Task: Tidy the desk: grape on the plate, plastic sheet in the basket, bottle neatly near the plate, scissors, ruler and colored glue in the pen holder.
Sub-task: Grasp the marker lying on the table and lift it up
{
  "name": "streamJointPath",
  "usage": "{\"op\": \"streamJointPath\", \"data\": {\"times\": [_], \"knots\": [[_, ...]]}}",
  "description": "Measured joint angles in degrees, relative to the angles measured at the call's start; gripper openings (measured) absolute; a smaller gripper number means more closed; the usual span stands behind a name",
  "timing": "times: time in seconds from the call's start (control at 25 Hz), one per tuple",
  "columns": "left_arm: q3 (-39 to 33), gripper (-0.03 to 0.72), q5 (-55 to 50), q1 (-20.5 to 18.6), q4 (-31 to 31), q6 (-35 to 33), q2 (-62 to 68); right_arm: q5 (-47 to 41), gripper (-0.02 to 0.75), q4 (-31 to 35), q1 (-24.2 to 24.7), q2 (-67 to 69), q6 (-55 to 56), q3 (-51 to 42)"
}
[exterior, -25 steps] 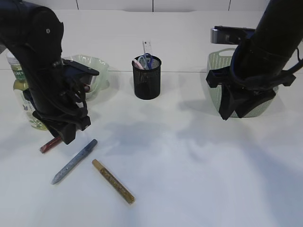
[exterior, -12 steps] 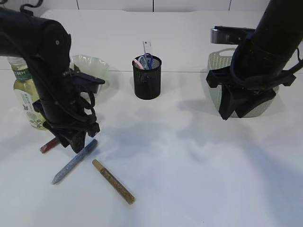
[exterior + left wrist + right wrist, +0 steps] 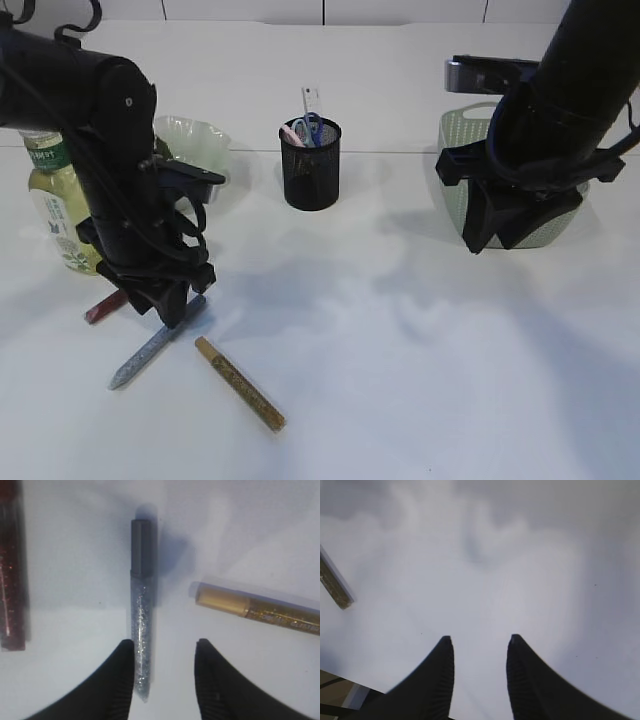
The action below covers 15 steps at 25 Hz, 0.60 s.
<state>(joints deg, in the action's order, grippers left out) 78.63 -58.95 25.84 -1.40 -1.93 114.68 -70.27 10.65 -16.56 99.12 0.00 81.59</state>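
Silver glue stick (image 3: 141,615): clear plastic, glittery fill, matt grey cap, by the ribbed matt black left finger (image 3: 122,680). Pen holder (image 3: 310,165): black wire mesh.

A silver glitter glue pen (image 3: 157,342) lies flat on the white desk, slanted, its dark cap toward the back. Just beside it a gold glitter glue pen (image 3: 239,384) lies slanted the other way, apart from it. A dark red glue pen (image 3: 104,306) lies to the left, partly hidden. A clear bottle (image 3: 56,205) with a green label stands upright at the left edge, near a pale green scalloped plate (image 3: 203,142). The black mesh pen holder (image 3: 310,166) holds scissors (image 3: 312,127) with blue handles and a white ruler (image 3: 309,101), upright. A pale green basket (image 3: 457,140) stands at the right.
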Motion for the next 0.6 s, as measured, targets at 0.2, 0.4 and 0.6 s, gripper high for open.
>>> {"op": "streamJointPath", "data": {"times": [0.2, 0.4, 0.6], "knots": [[0.0, 0.3, 0.09, -1.56, 0.0, 0.0, 0.0, 0.0, 0.292, 0.0, 0.0, 0.0, 0.0, 0.0], [-0.13, 0.298, -0.25, -2.18, 0.03, 0.0, 0.0, 0.0, 0.292, 0.0, 0.0, 0.0, 0.0, 0.0], [-2.65, 0.298, -0.25, -2.18, 0.03, -0.04, 0.0, 0.0, 0.292, 0.0, 0.0, -0.1, 0.0, 0.0]]}}
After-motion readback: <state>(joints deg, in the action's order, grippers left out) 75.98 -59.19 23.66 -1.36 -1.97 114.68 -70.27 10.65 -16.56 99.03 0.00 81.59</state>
